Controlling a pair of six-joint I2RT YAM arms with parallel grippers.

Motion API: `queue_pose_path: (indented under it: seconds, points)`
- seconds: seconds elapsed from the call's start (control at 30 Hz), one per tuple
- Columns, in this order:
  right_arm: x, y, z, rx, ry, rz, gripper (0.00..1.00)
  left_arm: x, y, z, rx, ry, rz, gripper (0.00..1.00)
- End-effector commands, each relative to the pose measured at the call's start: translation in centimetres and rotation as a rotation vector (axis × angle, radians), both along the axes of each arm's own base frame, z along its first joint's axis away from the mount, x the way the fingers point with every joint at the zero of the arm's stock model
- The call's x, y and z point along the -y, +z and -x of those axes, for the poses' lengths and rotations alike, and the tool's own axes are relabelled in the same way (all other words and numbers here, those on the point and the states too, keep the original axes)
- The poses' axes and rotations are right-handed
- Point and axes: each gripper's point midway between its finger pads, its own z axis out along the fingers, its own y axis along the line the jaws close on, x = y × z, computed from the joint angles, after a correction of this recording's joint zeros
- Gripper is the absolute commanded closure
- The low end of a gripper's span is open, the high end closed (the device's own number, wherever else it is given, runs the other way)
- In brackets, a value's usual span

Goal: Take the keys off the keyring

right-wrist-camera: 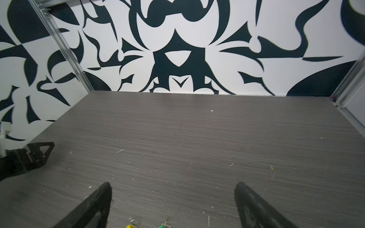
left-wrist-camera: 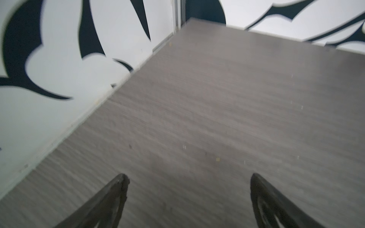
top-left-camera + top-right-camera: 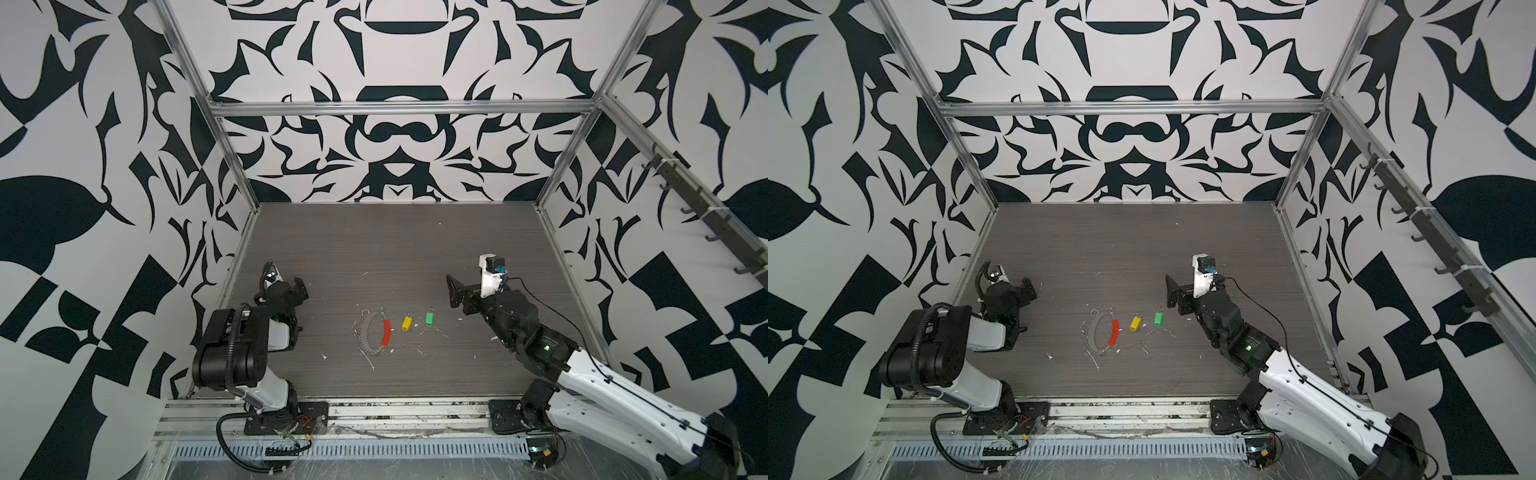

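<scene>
Both released, empty: left gripper [image 3: 301,287], right gripper [image 3: 454,293]. green key [image 3: 429,318] nearest right gripper, yellow key [image 3: 406,323] just past it, keyring [image 3: 386,332] farther toward left gripper, all lying apart.

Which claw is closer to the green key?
Right. The right claw is close by the green key; the left claw is far off, beyond the keyring.
</scene>
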Motion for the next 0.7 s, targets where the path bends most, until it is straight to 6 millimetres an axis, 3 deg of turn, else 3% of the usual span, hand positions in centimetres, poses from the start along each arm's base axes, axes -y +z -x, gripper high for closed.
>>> queue_pose_path:
  seconds: [0.0, 0.2, 0.37, 0.47, 0.67]
  points:
    - [2.6, 1.4, -1.5, 0.102, -0.118, 0.029, 0.01, 0.3, 3.2, -2.3, 0.09, -0.017, -0.018, 0.01]
    - [8.8, 0.6, -4.1, 0.145, -0.332, 0.139, 0.01, 0.8, 3.1, -2.4, 0.086, -0.045, -0.02, 0.01]
    - [12.8, -3.5, -5.4, 0.158, -0.408, 0.204, 0.01, 0.8, 3.1, -2.4, 0.092, -0.048, -0.028, 0.01]
    - [14.2, -6.5, -6.6, 0.088, -0.424, 0.23, 0.01, 0.8, 3.2, -2.4, 0.098, -0.045, -0.031, 0.01]
    - [14.3, -10.1, -8.6, 0.026, -0.386, 0.276, 0.01, 0.7, 3.1, -2.4, 0.094, -0.044, -0.031, 0.01]
